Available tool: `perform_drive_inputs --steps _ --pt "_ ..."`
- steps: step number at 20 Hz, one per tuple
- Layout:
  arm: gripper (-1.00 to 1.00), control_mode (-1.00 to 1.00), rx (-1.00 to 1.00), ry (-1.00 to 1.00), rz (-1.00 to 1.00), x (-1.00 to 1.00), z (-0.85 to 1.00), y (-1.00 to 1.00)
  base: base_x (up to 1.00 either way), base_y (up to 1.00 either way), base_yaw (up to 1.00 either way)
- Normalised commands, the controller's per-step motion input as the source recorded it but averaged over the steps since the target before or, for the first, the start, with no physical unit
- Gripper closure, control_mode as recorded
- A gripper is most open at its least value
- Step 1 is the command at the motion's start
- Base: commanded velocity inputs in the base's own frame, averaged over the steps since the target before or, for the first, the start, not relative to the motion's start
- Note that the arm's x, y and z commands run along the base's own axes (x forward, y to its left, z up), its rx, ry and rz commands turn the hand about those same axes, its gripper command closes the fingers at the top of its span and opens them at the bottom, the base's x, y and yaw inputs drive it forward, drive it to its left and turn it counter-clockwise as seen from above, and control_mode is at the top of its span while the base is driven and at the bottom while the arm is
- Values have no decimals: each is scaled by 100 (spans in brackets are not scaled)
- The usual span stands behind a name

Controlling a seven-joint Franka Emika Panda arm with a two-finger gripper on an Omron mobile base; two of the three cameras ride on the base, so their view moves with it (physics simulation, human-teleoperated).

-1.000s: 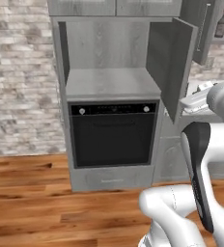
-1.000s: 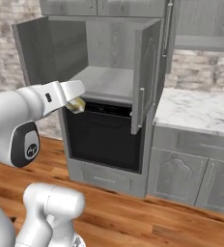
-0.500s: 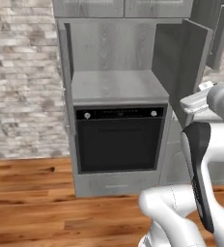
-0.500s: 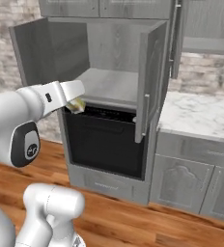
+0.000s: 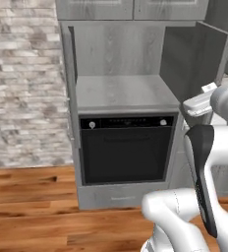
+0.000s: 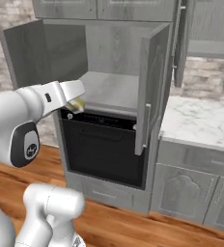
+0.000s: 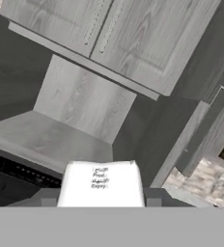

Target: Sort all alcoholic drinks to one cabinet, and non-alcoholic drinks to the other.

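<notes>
Gripper (image 6: 76,103) pinches a cream-yellow carton (image 7: 101,184) between its jaws, right before your hand camera. You hold it well short of the open niche (image 5: 123,93), level with its shelf, out in front of the black oven (image 5: 126,150).

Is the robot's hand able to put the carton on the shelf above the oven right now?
No, not yet. Both doors of the niche stand open, the grey shelf is bare, but the gripper holds the cream carton well back from its edge, out in front of the black oven.
</notes>
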Motion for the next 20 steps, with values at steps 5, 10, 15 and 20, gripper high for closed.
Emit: perform_drive_inputs --steps 5,10,15,20 --pt "100 100 0 0 0 0 0 0 51 17 0" --pt "100 100 0 0 0 0 0 0 51 16 0" --pt "100 100 0 0 0 0 0 0 50 18 0" --pt "100 100 0 0 0 0 0 0 49 19 0"
